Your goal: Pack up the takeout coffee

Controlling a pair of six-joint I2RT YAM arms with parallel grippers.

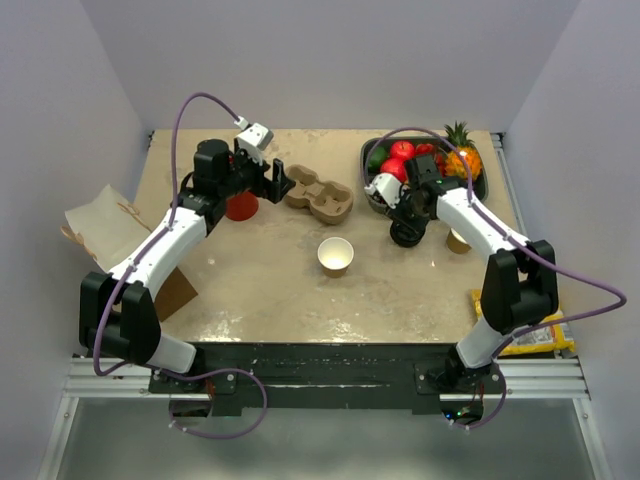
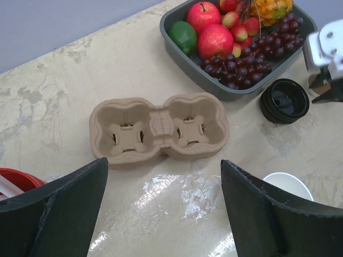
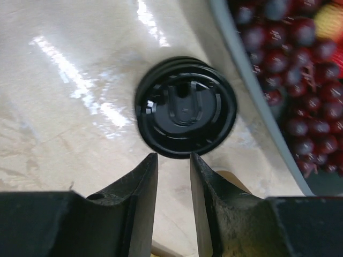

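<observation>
A capped cup, the takeout coffee, does not show in any view. A short stack of black lids [image 1: 405, 237] [image 2: 284, 100] [image 3: 185, 107] rests on the table by the fruit tray, with no cup visible under it. My right gripper [image 1: 405, 222] [image 3: 174, 156] hovers just above its near rim, jaws a narrow gap apart with nothing between them. A lidless cup with a white inside [image 1: 336, 256] [image 2: 286, 184] stands mid-table. Another small tan cup [image 1: 458, 241] stands right of the lids. My left gripper [image 1: 283, 183] [image 2: 163, 171] is wide open and empty, just short of the two-cup cardboard carrier [image 1: 318, 195] [image 2: 161, 120].
A grey tray of fruit [image 1: 372, 150] [image 2: 214, 85] stands at the back right. A red round container [image 1: 241, 207] [image 2: 16, 179] sits under the left arm. A brown paper bag [image 1: 100, 215] lies at the left edge, and a yellow packet [image 1: 545, 340] lies at the front right corner.
</observation>
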